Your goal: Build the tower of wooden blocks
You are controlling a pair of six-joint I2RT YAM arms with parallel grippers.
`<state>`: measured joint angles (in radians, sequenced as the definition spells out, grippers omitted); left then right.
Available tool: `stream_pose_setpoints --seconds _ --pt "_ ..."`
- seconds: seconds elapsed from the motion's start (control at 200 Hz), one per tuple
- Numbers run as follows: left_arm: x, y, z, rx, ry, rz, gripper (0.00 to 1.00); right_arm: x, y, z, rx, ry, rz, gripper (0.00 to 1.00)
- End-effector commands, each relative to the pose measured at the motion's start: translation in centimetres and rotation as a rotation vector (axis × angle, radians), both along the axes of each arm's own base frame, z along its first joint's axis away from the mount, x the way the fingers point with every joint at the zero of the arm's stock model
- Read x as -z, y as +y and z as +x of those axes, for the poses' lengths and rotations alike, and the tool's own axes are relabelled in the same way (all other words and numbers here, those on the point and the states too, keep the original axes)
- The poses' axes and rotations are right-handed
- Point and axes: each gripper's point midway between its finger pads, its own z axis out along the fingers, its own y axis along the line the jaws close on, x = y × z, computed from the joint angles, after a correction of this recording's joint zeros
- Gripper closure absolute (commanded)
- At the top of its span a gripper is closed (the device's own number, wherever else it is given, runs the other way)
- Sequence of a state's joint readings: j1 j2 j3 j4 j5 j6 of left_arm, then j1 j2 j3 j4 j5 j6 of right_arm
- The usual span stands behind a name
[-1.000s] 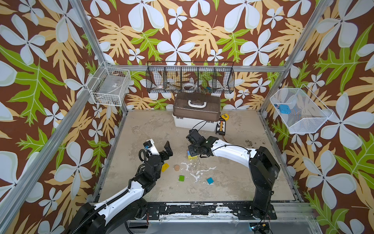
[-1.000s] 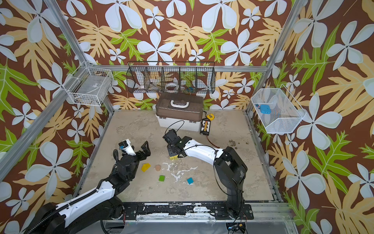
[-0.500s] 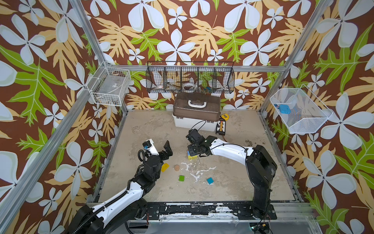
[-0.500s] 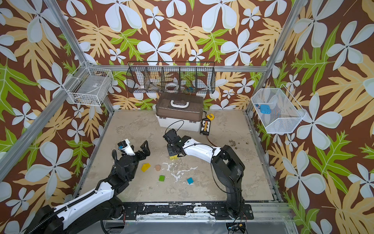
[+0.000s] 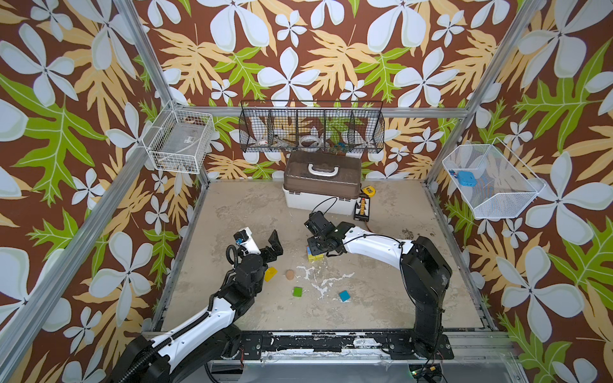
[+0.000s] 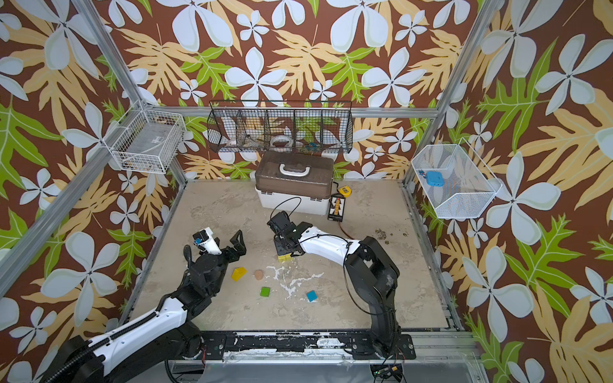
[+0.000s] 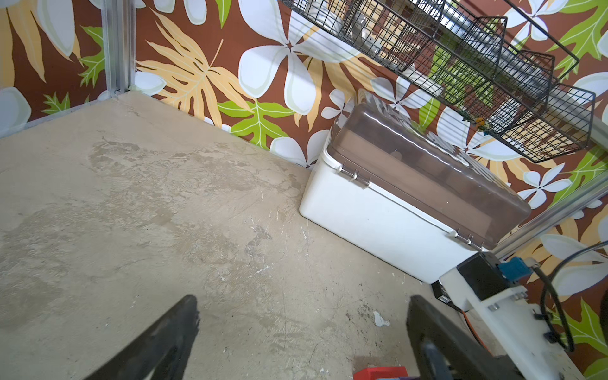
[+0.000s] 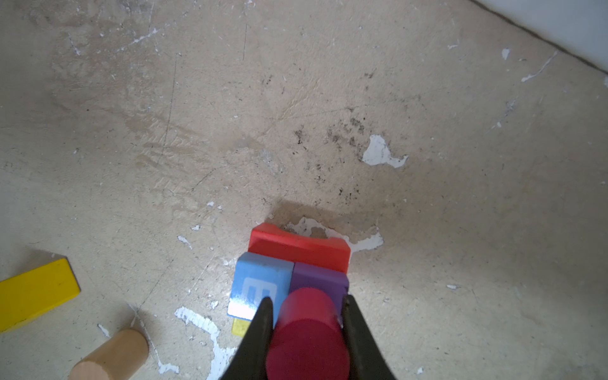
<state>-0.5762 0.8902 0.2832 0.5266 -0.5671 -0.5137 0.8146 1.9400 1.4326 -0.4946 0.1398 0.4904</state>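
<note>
Clamped in right jaws: dark pink wooden cylinder over purple wooden cube. Left jaws wide, empty. Centre, lower squarely, release.

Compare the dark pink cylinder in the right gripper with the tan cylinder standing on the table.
Colour: the pink cylinder is painted deep pink; the tan cylinder looks like bare wood. Hold: the pink cylinder is clamped in the right gripper; the tan cylinder stands loose on its end on the table. Place: the pink cylinder is over the purple block; the tan cylinder sits apart from it. Both are short round cylinders.
</note>
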Motion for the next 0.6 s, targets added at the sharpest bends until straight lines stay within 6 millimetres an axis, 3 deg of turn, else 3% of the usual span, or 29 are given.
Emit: stream_pose_setpoints --seconds 0.0,0.591 --pt "-0.38 0.03 0.11 -0.002 -0.009 0.002 0.00 -0.09 -0.15 0.25 0.007 -0.011 -0.015 0.83" --pt "-0.54 0.05 0.07 -0.002 -0.013 -0.002 0.00 -0.04 -0.46 0.47 0.019 -0.016 -0.027 0.75"
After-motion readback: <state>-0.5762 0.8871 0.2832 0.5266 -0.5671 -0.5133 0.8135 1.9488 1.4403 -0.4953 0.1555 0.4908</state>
